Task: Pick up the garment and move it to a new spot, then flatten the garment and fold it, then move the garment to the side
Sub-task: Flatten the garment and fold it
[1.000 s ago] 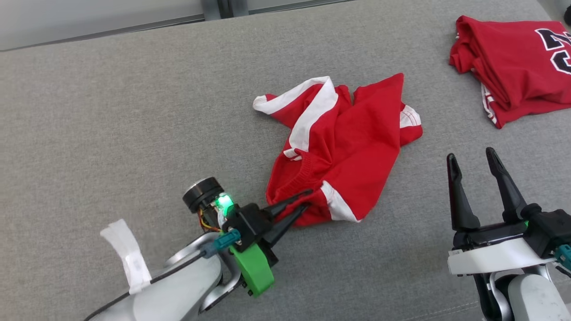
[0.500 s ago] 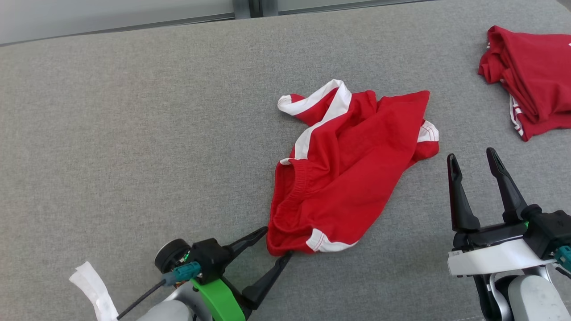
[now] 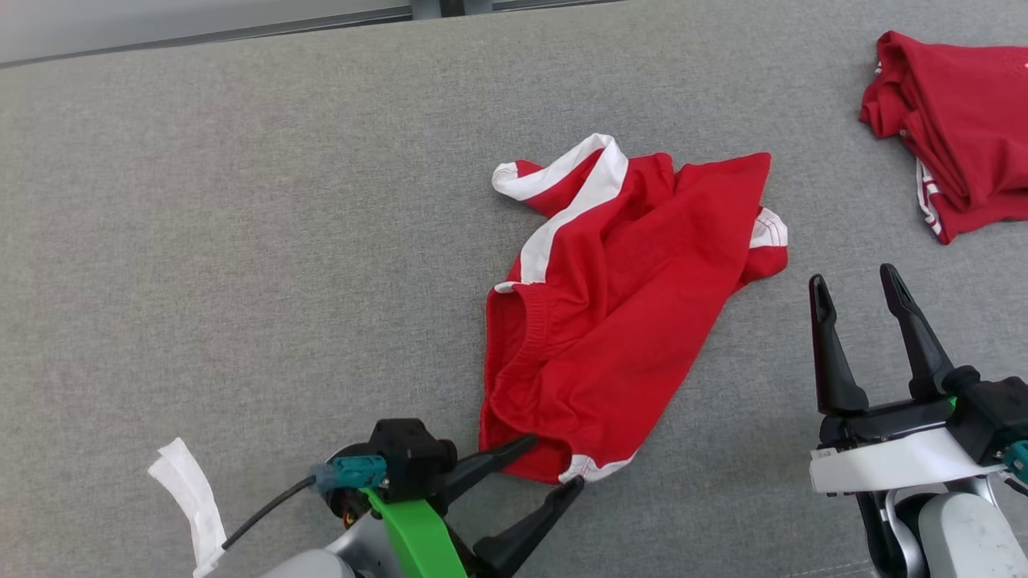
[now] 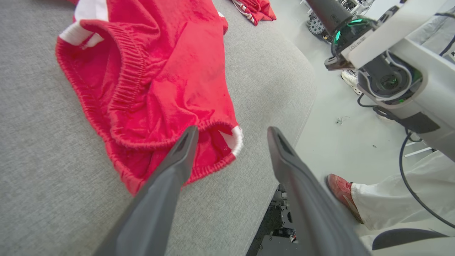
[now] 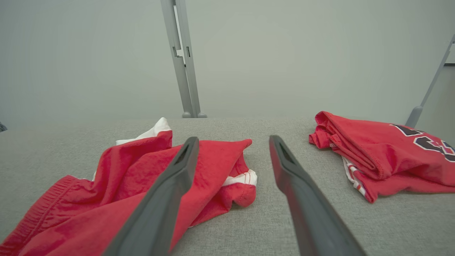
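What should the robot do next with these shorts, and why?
Probably close the left gripper on the near corner of the shorts to begin pulling them flat. They lie crumpled; both grippers are open and empty, and the left gripper has its fingers astride the near corner.

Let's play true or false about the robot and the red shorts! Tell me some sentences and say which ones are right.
1. The left pincer is open. True.
2. The red shorts are neatly folded. False: they lie crumpled on the grey cushion.
3. The right pincer holds the shorts. False: it is open and empty, apart from them.
4. Another red garment lies at the far right. True.
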